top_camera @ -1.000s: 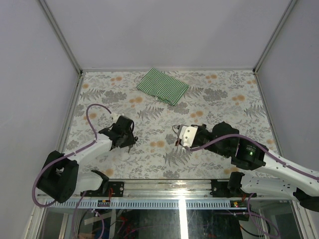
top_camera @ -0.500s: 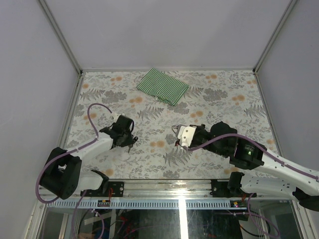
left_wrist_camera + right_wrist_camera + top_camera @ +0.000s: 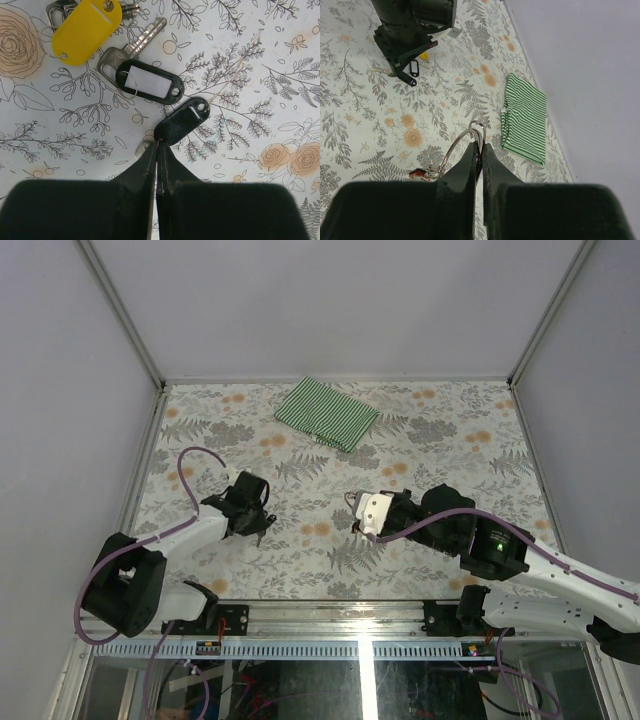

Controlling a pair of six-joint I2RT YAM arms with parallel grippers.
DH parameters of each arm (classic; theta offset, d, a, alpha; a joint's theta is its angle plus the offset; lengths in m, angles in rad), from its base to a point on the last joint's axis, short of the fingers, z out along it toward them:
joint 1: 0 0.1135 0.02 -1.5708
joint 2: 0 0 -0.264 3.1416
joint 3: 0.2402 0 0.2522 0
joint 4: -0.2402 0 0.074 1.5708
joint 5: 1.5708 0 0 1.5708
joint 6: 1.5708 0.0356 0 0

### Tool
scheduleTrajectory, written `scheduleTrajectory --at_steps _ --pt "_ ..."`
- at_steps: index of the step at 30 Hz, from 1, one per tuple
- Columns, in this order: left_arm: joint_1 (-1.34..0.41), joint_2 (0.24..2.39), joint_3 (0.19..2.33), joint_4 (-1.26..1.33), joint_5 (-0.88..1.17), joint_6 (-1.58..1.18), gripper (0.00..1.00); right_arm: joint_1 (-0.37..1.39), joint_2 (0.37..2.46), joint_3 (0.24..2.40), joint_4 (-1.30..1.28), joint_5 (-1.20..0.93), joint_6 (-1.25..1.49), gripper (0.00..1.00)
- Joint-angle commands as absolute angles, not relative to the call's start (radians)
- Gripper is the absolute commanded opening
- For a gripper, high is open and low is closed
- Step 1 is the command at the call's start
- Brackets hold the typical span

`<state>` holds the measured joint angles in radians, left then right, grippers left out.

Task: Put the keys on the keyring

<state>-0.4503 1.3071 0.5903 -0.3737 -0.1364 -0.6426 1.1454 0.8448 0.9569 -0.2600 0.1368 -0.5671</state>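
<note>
At the left of the table [image 3: 260, 60], the left gripper [image 3: 157, 146] is pinched closed on the near tip of a solid black tag [image 3: 182, 120]; its key [image 3: 142, 148] shows only as a silver edge beside the jaws. Just beyond lie a second key [image 3: 131, 48] with a black windowed tag [image 3: 150, 82] and a yellow tag [image 3: 85, 27]. Risk: the grip covers only the tag's tip, so the tag may pivot or slip on lifting, leaving the key dangling uncontrolled. At centre right, the right gripper [image 3: 479, 150] is clamped on a wire loop of the keyring [image 3: 476, 129], its red tag [image 3: 418, 173] trailing below. Risk: the thin wire may twist between the jaws during threading. Only the left wrist view resolves the keys; only the right wrist view shows the held ring up close; the overhead view shows both grippers well apart, the striped cloth [image 3: 327, 412] lying near the far edge.
</note>
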Motion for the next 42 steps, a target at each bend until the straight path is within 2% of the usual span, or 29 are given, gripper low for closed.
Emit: scheduleTrajectory --at_steps 1,8,13,23,33,42 --pt "-0.442 1.301 0.604 -0.356 -0.154 -0.619 0.0 1.152 0.844 0.988 -0.22 0.132 -0.566 0.0" --pt "-0.457 1.179 0.64 -0.392 -0.063 -0.554 0.0 1.152 0.844 0.994 -0.193 0.143 -0.563 0.0" --pt "-0.55 1.067 0.723 -0.442 -0.077 -0.486 0.0 1.152 0.843 0.988 -0.144 0.164 -0.55 0.0" --pt "-0.678 0.871 0.918 -0.413 0.077 -0.242 0.0 1.153 0.85 1.025 -0.121 0.224 -0.46 0.0" --pt "-0.787 0.865 1.091 -0.364 0.219 -0.125 0.0 1.153 0.884 1.129 -0.166 0.241 -0.355 0.0" --pt "-0.946 0.944 1.221 -0.408 0.164 -0.041 0.0 1.152 0.944 1.256 -0.267 0.24 -0.276 0.0"
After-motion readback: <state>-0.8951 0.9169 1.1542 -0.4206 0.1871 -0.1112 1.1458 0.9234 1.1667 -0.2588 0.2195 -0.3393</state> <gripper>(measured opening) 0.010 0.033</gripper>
